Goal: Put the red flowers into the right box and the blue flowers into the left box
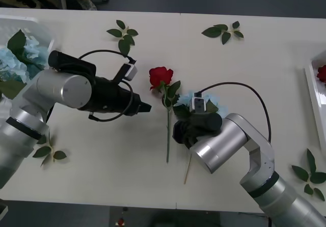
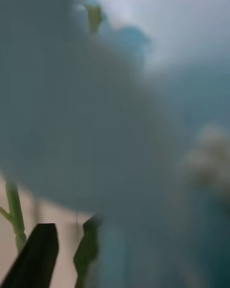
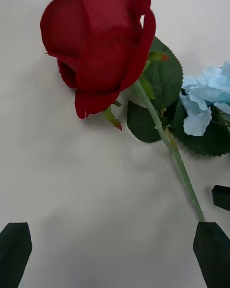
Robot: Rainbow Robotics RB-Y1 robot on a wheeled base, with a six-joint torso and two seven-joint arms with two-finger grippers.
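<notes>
A: L gripper (image 3: pixel 115 249) is spread wide w/ nothing in it; the rose (image 3: pixel 98 45) lies on the table (image 3: pixel 72 182) ahead of its tips, stem (image 3: pixel 184 187) just beside one finger (image 3: pixel 213 254).

B: So shift till the stem sits between both, then drop and pinch?

A: Yes, I'd say so. R gripper (image 2: pixel 64 249) is still well open but closing, pressed into the blue hydrangea (image 1: pixel 191 98); can't tell if it grips. Right box (image 1: pixel 315 102) already has a red bloom.
</notes>
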